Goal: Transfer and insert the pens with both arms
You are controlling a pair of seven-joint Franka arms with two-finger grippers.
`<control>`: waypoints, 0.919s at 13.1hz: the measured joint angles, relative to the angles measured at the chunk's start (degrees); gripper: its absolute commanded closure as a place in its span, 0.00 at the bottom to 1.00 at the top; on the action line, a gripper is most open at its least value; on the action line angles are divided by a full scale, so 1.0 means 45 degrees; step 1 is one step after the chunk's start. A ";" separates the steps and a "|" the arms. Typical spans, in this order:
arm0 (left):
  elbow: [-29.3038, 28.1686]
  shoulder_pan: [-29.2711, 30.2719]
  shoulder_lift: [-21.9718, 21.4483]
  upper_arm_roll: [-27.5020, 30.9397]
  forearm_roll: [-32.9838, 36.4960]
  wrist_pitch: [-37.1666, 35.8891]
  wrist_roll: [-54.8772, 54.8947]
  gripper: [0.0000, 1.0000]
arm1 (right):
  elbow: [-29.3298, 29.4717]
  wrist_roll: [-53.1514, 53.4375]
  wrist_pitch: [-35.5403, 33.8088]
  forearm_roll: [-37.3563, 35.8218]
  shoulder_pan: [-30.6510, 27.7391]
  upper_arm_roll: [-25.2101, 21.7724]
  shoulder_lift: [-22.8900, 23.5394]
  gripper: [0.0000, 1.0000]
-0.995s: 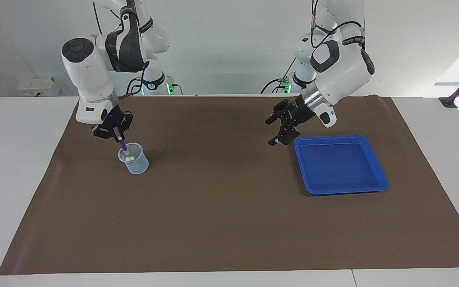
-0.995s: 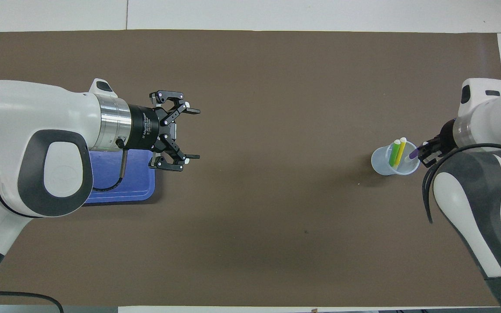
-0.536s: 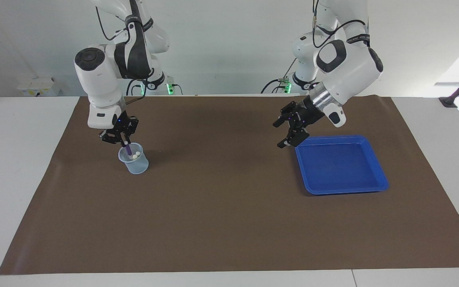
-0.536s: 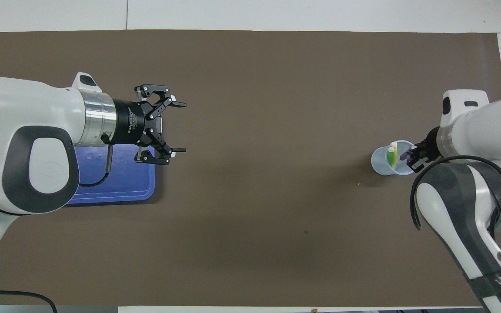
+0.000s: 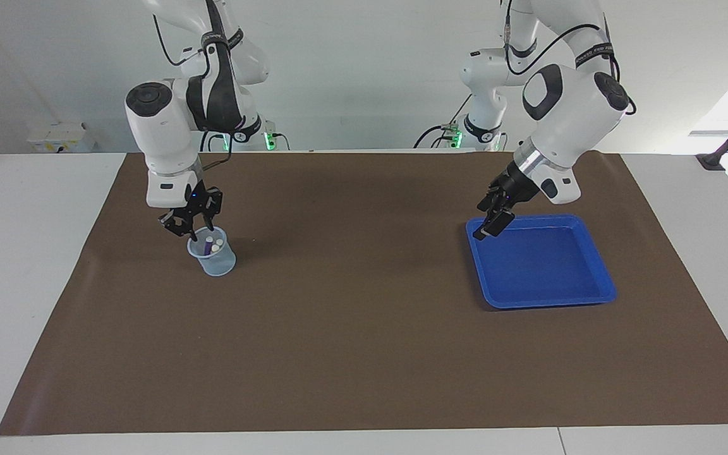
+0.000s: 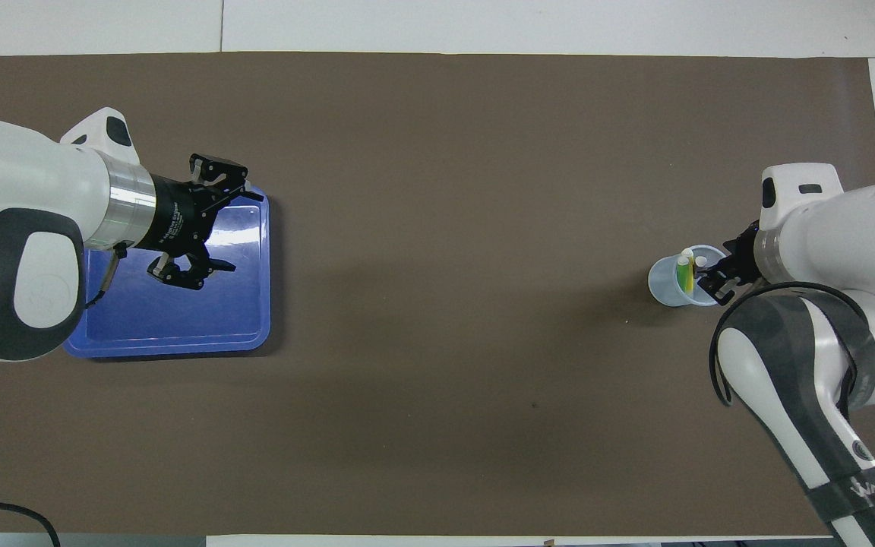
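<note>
Right gripper (image 5: 194, 232) sits just over the clear plastic beaker (image 5: 215, 261); I read its fingers as parted, with the purple pen (image 5: 208, 243) no longer between them. That pen stands in the beaker next to the green pen (image 6: 681, 271) and the yellow pen (image 6: 688, 266), pale caps up. A second ago the gripper was clamped on the purple pen, holding it slanted with only the tip past the rim; half a second ago it was lower in the beaker but still held. All three pens are in the beaker now, at the right arm's end of the brown mat (image 5: 351, 341).

Left gripper (image 5: 489, 223) is spread wide, holding nothing, over the edge of the blue tray (image 5: 544, 297) toward the table's middle. A second ago it hung over bare mat beside the tray, toward the table's middle; since then it has swung back over the tray and the arm's elbow has risen. Tray has nothing in it and lies at the left arm's end of the mat.

Writing: I can make out "WANJEE" on the black band round the right arm's (image 6: 817, 334) lower link in the overhead view. There's white print on the left gripper's black collar, but I can't read it. The left arm (image 5: 566, 114) carries a black band with pale lettering, also unreadable to me.
</note>
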 measured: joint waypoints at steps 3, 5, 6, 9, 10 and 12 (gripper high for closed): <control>0.0551 -0.1176 -0.0155 0.2282 0.0914 -0.1485 0.4385 0.00 | 0.1300 0.0053 -0.1654 0.0001 0.0002 0.0014 -0.0287 0.00; 0.1148 -0.1518 -0.0196 0.3454 0.1447 -0.2615 0.7237 0.00 | 0.2159 0.0819 -0.2727 0.0005 0.0004 0.0033 -0.0465 0.00; 0.1475 -0.1559 -0.0205 0.3837 0.1688 -0.3132 0.8467 0.00 | 0.2511 0.1502 -0.3226 0.0005 0.0005 0.0047 -0.0499 0.00; 0.2568 -0.1615 -0.0191 0.4059 0.2782 -0.4709 1.1011 0.00 | 0.3436 0.4173 -0.5262 0.0325 -0.0016 0.0049 -0.0493 0.00; 0.2975 -0.1702 -0.0164 0.4037 0.3080 -0.5227 1.1647 0.00 | 0.3681 0.5169 -0.5866 0.0665 -0.0067 -0.0014 -0.0479 0.00; 0.3630 -0.1731 -0.0125 0.3895 0.3332 -0.6085 1.2841 0.00 | 0.4083 0.6215 -0.6376 0.1033 -0.0310 -0.0144 -0.0359 0.00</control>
